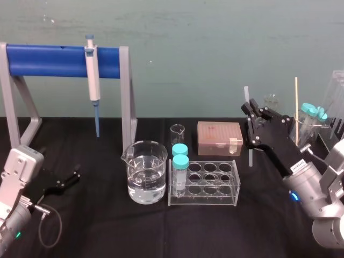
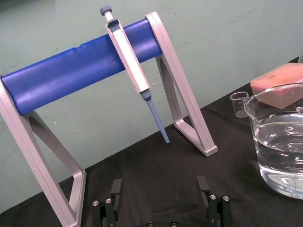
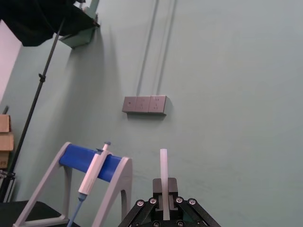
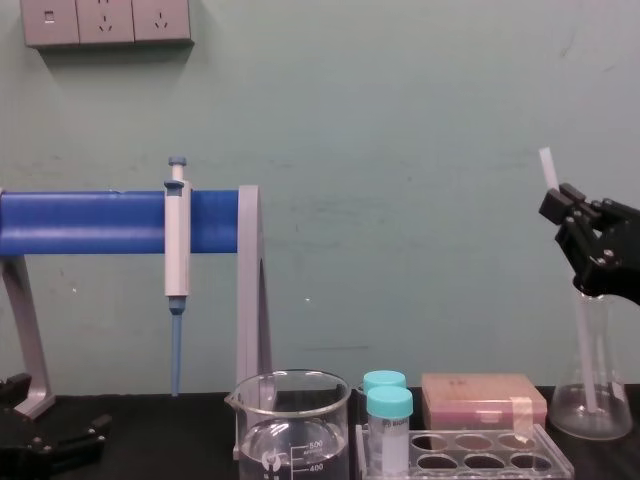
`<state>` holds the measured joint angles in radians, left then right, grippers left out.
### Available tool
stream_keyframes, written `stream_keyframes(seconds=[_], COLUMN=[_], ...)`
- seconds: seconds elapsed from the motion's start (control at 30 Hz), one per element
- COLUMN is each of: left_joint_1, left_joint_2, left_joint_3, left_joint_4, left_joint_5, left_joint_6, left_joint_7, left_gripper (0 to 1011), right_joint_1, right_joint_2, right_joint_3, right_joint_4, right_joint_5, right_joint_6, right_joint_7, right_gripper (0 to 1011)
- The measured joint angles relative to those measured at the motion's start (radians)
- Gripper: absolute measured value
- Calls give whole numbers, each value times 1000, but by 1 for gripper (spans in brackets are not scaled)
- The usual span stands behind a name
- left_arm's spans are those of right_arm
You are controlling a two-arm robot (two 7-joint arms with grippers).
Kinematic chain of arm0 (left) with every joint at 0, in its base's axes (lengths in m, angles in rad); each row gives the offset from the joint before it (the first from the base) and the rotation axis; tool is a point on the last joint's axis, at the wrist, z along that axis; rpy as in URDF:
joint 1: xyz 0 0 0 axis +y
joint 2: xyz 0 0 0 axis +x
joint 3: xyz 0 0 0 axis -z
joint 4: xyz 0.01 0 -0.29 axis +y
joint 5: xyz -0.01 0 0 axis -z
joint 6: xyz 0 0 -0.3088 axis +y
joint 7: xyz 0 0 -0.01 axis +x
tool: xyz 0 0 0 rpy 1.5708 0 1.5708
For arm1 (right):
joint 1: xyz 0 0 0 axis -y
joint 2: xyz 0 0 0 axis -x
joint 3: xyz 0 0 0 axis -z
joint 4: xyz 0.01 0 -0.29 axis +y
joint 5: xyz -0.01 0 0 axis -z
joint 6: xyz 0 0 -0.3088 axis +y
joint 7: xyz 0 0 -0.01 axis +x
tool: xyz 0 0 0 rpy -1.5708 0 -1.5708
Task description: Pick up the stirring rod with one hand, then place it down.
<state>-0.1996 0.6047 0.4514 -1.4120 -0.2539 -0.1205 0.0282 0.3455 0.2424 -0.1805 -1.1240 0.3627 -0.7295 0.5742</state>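
Note:
The stirring rod [image 1: 247, 99] is a thin, whitish, translucent stick, held nearly upright at the right side of the table. My right gripper [image 1: 252, 114] is shut on it a little below its top end. In the chest view the rod [image 4: 547, 165] sticks up out of the right gripper [image 4: 572, 212], and its lower part lines up with the conical flask [image 4: 590, 400]; I cannot tell whether it is inside. The right wrist view shows the rod [image 3: 163, 170] pinched between the jaws of the right gripper [image 3: 164, 191]. My left gripper [image 1: 67, 180] rests open, with nothing in it, at the table's left.
A white-and-blue pipette [image 1: 92, 70] hangs on a blue-barred stand [image 1: 48, 60] at the back left. A beaker of water [image 1: 145, 172], a small beaker [image 1: 177, 131], a clear rack [image 1: 207, 185] with two blue-capped tubes and a pink box [image 1: 219, 138] fill the middle. More tubes and a wooden stick [image 1: 296, 102] stand behind my right arm.

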Motion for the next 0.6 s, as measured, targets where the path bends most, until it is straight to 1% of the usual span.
stream_keyframes(seconds=[0.07, 0.6], left_joint_1=[0, 0], left_joint_2=[0, 0], left_joint_3=[0, 0], left_joint_4=[0, 0], left_joint_5=[0, 0], left_joint_6=[0, 0], left_joint_7=[0, 0], left_gripper=[1000, 1000], right_joint_1=[-8, -5], right_joint_2=[-4, -2], right_joint_3=[6, 4], right_joint_4=[-4, -2], right_joint_5=[-4, -3], right_joint_6=[8, 8], right_joint_7=[-6, -4], right_gripper=[64, 64])
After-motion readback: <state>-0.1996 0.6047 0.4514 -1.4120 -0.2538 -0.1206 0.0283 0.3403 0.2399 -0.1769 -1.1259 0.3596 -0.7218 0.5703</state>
